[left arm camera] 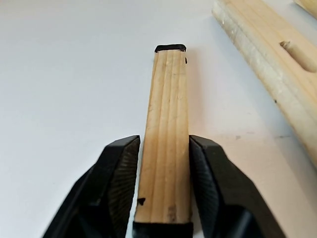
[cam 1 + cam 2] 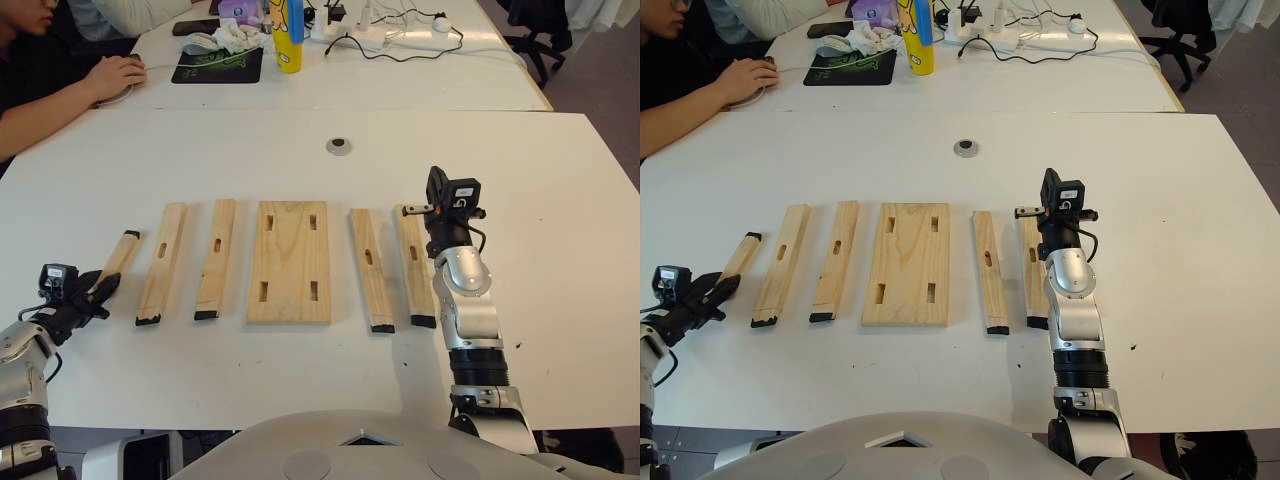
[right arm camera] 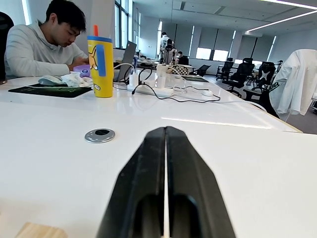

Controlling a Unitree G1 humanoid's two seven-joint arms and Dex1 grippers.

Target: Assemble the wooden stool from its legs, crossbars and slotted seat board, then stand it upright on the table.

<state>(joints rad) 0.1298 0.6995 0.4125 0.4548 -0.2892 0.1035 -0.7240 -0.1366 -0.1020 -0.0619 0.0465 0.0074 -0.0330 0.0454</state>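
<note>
White surface [image 2: 560, 200] carries the parts in a row: slotted seat board [image 2: 289, 262] at centre, two slotted legs [image 2: 216, 258] on each side. Left tool [image 1: 163, 148] is part-closed on the near end of a short crossbar [image 2: 122, 252], leftmost in the row; the left wrist view shows ribbed pads [image 1: 124, 168] on both sides, with a slim gap still between the left pad and the bar. Right tool [image 3: 165, 136], fingers pressed together and holding nothing, hangs over the far end of the rightmost leg [image 2: 413, 275]. Broad surface runs from that leg to the right edge.

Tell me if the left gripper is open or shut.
Nearly shut on the short wooden bar: both fingers of the left gripper are at its sides near one end.
</note>
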